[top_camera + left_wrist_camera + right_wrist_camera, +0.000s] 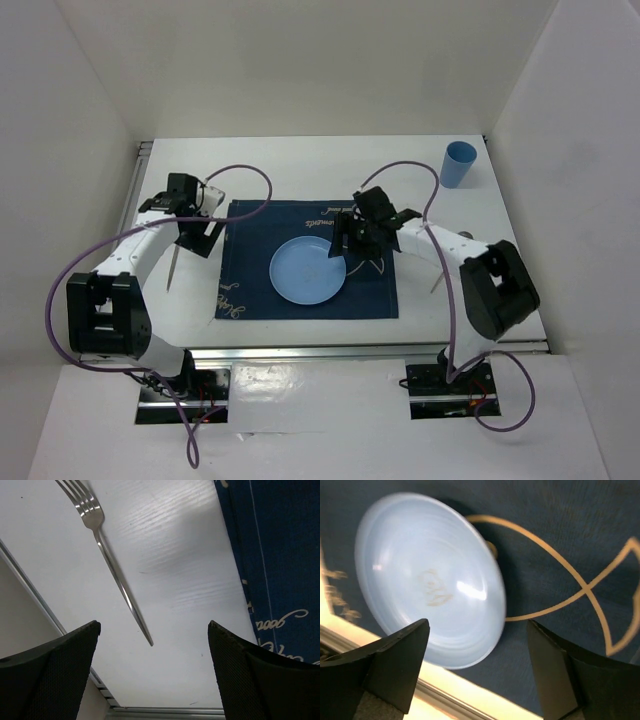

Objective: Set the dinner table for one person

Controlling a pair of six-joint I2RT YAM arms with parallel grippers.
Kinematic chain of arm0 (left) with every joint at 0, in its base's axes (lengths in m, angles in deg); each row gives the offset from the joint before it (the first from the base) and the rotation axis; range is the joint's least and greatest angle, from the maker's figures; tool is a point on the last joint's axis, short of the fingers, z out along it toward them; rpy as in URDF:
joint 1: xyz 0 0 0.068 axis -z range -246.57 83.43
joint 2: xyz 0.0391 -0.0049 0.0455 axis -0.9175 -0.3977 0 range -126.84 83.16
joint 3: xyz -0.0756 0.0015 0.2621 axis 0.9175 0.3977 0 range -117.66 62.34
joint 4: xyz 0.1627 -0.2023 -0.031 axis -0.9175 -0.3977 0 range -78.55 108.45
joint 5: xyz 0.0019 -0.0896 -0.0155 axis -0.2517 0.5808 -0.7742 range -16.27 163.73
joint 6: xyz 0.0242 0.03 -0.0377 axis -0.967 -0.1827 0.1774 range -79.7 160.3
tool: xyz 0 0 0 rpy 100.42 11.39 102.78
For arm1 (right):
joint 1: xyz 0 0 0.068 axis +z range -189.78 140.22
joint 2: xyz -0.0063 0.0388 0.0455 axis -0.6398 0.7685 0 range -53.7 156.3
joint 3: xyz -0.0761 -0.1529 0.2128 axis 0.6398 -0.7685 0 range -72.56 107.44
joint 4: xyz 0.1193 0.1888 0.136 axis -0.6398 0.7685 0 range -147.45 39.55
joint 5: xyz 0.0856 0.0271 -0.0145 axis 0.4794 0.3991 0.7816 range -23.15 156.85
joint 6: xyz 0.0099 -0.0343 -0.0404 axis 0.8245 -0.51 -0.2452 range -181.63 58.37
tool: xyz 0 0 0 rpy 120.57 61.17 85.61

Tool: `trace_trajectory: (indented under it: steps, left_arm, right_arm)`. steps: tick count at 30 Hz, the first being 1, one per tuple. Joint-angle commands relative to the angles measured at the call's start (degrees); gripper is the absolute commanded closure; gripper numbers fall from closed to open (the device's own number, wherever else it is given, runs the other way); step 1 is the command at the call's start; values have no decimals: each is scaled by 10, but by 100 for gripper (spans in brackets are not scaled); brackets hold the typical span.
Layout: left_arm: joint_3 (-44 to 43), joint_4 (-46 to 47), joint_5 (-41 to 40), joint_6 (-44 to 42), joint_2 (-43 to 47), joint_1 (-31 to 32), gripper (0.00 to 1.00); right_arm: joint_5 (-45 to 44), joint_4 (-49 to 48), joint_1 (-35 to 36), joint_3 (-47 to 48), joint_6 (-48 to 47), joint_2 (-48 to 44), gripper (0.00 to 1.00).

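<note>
White worktop (pixel 300 165): plate (pixel 308 271) centred on placemat (pixel 250 290) as the setting's core, fork (pixel 118 575) at its customary left below the spread, empty left pincer (pixel 154 630); right pincer (pixel 477 627) likewise spread above the plate.

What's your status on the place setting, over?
Left gripper jaws open, empty, fork just ahead on dinner table. Right gripper jaws open over plate on placemat. Cup far right, clear of both.

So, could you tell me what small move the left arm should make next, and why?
Probably lower the open left gripper onto the slim silver metal fork: it lies on the white dinner table, left of the navy cloth placemat, its handle tip beneath the gripper.
</note>
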Motion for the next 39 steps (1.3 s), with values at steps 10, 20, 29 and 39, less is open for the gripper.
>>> trace_trajectory:
  steps: [10, 20, 29, 39]
  left_arm:
    - [-117, -92, 52, -35, -144, -71, 24]
    - [-17, -19, 63, -29, -95, -88, 14]
    - [-35, -19, 106, -18, -101, -88, 13]
    - [-57, -46, 123, -13, -101, -100, 13]
  right_arm:
    - [-36, 123, -83, 33, 39, -155, 10]
    - [-107, 212, -342, -14, 29, -144, 9]
    - [-133, 179, -414, -5, 8, 6, 9]
    - [-145, 149, -414, 2, 2, 92, 52]
